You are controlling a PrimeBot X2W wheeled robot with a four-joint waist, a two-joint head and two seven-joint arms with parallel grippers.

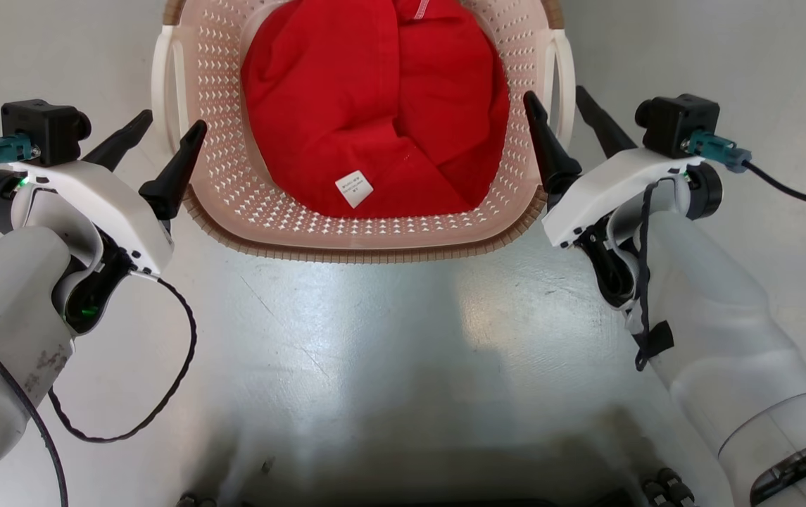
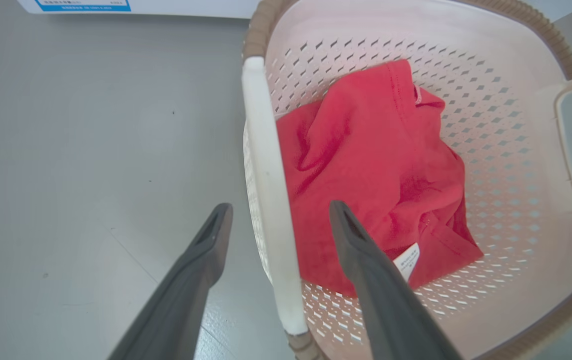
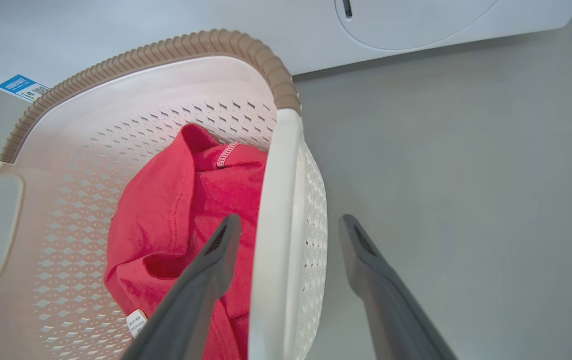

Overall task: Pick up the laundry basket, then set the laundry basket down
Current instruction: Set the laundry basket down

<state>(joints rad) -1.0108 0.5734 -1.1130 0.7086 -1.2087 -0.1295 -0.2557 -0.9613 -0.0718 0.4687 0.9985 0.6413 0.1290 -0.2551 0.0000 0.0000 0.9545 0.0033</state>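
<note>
The laundry basket [image 1: 374,250], cream-white with holes and a brown rim, stands on the grey floor straight ahead, with a red garment [image 1: 374,105] inside. My left gripper [image 1: 170,123] is open, one finger on each side of the basket's left white handle [image 1: 163,77]. In the left wrist view that handle [image 2: 268,190] runs between the spread fingers of my left gripper [image 2: 281,207] without being pinched. My right gripper [image 1: 556,95] is open in the same way around the right handle [image 1: 561,77]. The right wrist view has the handle bar [image 3: 281,210] between the fingers of my right gripper [image 3: 289,220].
A white washing machine [image 3: 415,25] stands just behind the basket, its base carrying a blue label [image 2: 83,5]. Grey floor [image 1: 388,338] lies between the basket and my dark base [image 1: 403,496]. A black cable [image 1: 163,394] loops under my left arm.
</note>
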